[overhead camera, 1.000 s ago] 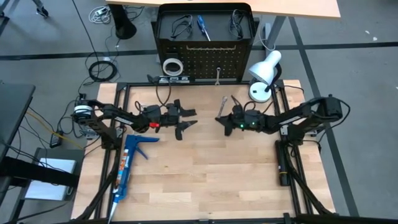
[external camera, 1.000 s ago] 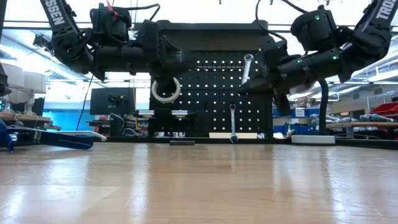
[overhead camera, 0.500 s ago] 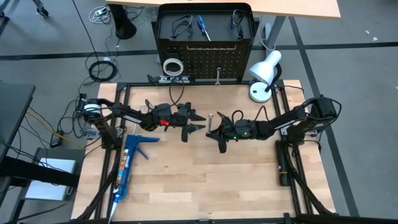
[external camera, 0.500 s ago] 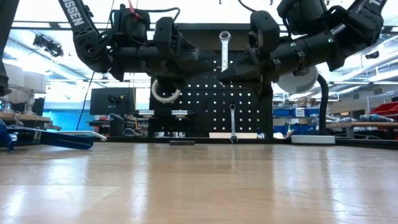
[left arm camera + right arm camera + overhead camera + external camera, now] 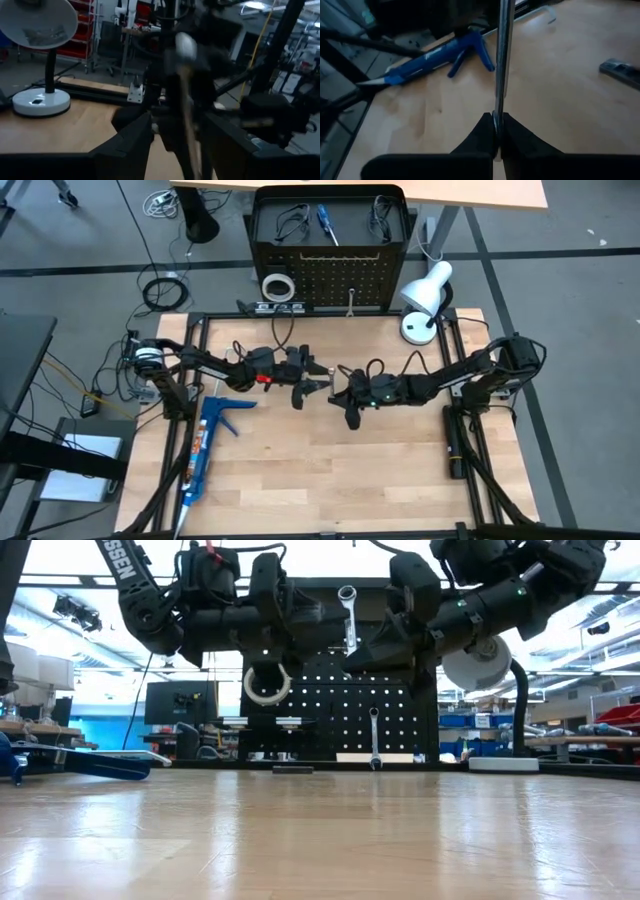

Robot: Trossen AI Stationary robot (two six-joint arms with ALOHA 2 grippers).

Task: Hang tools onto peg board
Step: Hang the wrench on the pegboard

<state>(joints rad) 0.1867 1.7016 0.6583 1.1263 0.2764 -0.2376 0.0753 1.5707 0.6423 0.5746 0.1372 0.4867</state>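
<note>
My right gripper [image 5: 352, 652] is shut on a silver wrench [image 5: 348, 615], which stands upright high above the table's middle. My left gripper [image 5: 321, 377] is open, level with the wrench and facing it. In the left wrist view the wrench [image 5: 186, 105] stands between the two left fingers, apart from both. The black peg board [image 5: 330, 280] stands at the far edge. A white tape ring [image 5: 266, 685] and a second wrench [image 5: 374, 738] hang on its face. A blue-handled screwdriver [image 5: 326, 224] and black wire loops [image 5: 290, 222] lie in its top tray. My right gripper pinches the wrench's shaft [image 5: 498, 111] between its two fingers, near the shaft's lower end. The fingers come from the table's right, slanting a little down, and lie across the shaft. The wrench stands upright above them, ring end [image 5: 347, 595] up, lifted clear of the table.
A white desk lamp [image 5: 425, 300] stands at the far right corner. A blue caulking gun [image 5: 208, 442] lies near the table's left edge. A short dark strip [image 5: 292, 769] lies on the table in front of the peg board. Bare wood [image 5: 340, 470] reaches to the near edge.
My right gripper has carried the wrench toward the table's left and a little up, toward my left gripper. It has rolled, so the wrench, tilted before, now stands nearly upright. My left gripper has moved a little toward the table's right, its fingers still open.
</note>
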